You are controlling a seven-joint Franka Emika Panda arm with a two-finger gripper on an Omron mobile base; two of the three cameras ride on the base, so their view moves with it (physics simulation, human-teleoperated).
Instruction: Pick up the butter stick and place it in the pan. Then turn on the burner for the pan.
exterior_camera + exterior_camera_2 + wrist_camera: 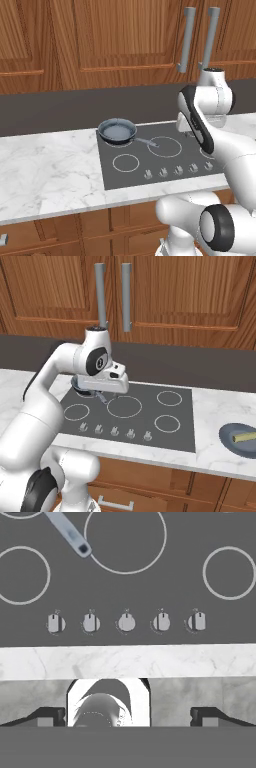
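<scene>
Right base view is showing me the small yellow-tan oblong butter stick (243,436) lying on a dark grey round plate (227,442) on the marble surface (212,406), so I'm judging it light, soft and greasy, planning to pinch its long sides mid-length while my gripper (128,714) is hanging spread wide over the cooktop knobs (126,622).

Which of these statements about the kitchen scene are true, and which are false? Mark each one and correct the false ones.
1. The pan sits on the cooktop. True.
2. The butter stick lies in the pan. False: it lies on a dark plate on the counter, right of the cooktop.
3. The gripper is open. True.
4. The cooktop has three knobs. False: it has five, in a row along its front edge.
5. The gripper holds the pan's handle. False: it holds nothing.
</scene>
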